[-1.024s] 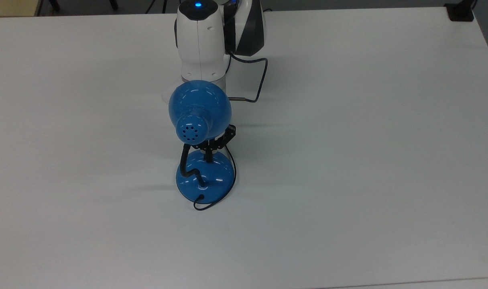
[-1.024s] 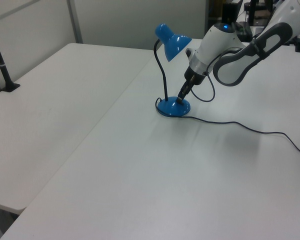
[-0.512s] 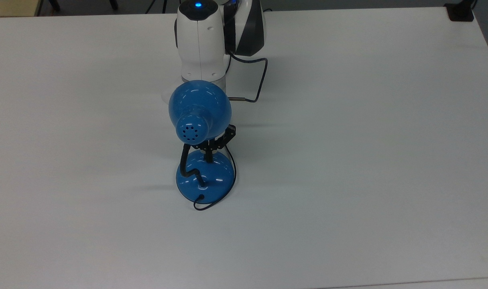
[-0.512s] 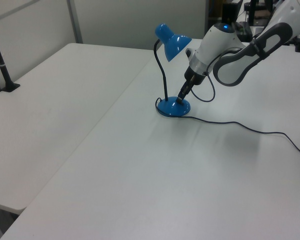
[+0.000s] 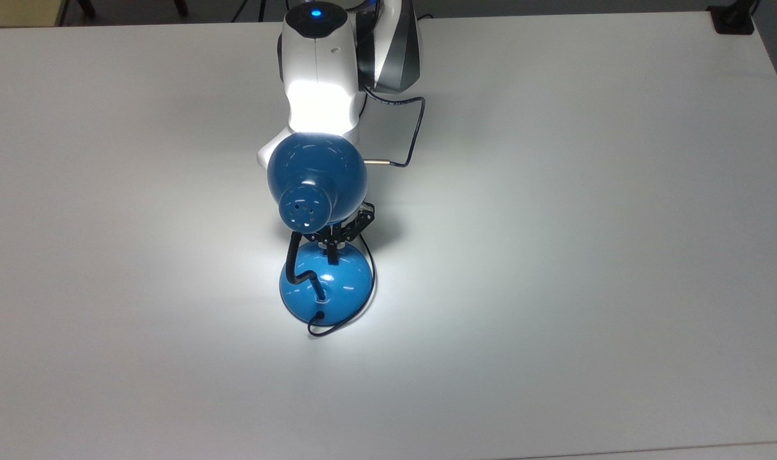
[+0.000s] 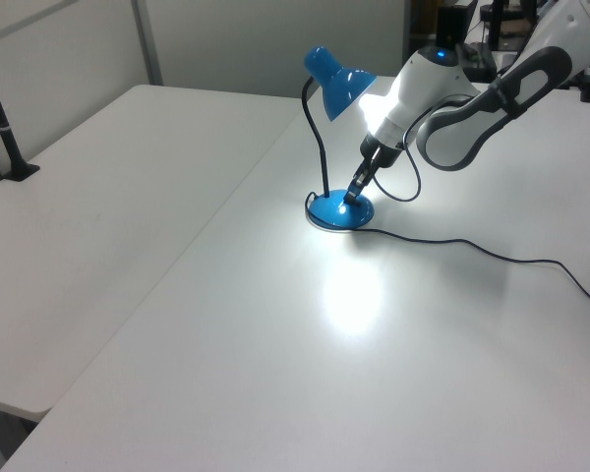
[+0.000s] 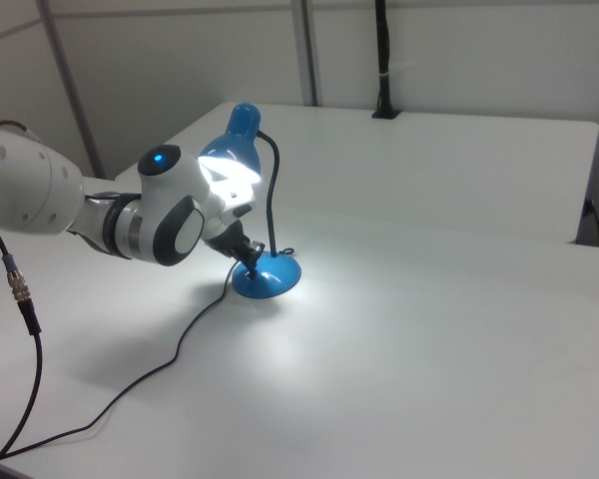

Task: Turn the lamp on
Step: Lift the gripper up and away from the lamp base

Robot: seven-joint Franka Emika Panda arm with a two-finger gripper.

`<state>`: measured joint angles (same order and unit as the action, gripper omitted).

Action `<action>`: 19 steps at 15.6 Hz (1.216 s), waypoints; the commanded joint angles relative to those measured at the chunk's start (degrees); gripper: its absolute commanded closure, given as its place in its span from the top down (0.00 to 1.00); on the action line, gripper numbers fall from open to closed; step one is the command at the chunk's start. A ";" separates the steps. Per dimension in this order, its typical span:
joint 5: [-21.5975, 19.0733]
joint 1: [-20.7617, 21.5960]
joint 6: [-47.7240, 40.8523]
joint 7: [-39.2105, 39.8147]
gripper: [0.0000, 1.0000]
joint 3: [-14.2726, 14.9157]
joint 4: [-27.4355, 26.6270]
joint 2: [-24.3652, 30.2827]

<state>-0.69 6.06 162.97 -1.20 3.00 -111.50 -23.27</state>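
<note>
Glowing is now visible under the shade of the lamp (image 5: 317, 177): half a second ago the shade was dark and the bench (image 5: 586, 255) evenly lit, whereas a bright pool of light now falls on the bench around the base (image 5: 325, 287) and on the white arm (image 5: 318, 83) beside the shade.

The lamp stands near the bench centre in the top view, its black neck curving up from the domed base and its cord (image 6: 492, 256) trailing toward the left view's right.

The claw (image 5: 331, 253) points down onto the far side of the base, where the switch would sit; its tip appears to touch the dome. Its fingers are together.

Judgement: the switch has been actuated and the task's goal is met. Any remaining motion is probably a clean withdrawal that does not drag the base or snag the cord.
</note>
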 commanded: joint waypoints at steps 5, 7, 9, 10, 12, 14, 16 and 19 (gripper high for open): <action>1.22 -0.96 -0.55 0.59 0.00 0.25 0.33 0.13; 1.13 -0.78 -0.72 -0.11 0.00 0.25 -2.74 3.64; 1.13 -0.87 -2.90 -0.38 0.00 0.25 -7.04 8.74; 1.13 -0.87 -5.88 -0.38 0.00 0.17 -8.37 11.29; 0.95 -1.22 -15.78 -0.47 0.00 0.17 -8.29 15.95; 0.69 -2.10 -24.59 -0.55 0.00 0.08 -8.03 20.25; 0.60 -2.19 -33.11 -0.55 0.00 0.08 -6.72 23.52; 0.60 -3.24 -51.29 0.50 0.00 0.08 2.13 23.62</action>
<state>-0.59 3.82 125.84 -1.27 3.20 -115.57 -0.69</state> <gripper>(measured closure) 0.991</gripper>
